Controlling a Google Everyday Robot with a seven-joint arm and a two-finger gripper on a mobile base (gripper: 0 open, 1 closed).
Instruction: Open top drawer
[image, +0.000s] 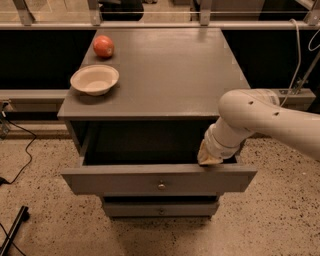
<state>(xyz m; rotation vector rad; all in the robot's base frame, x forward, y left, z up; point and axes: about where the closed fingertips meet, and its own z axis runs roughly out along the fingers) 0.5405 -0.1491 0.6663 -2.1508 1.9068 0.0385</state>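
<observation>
The top drawer is a grey drawer with a small brass knob mid-front. It stands pulled well out of the grey cabinet, and its dark inside shows. My gripper reaches down from the white arm at the right. It sits just inside the drawer, right behind the front panel's top edge near the right end.
A red apple and a cream bowl sit on the cabinet top at the back left. A lower drawer with its own knob shows below. Black cables and a dark bar lie on the speckled floor at the left.
</observation>
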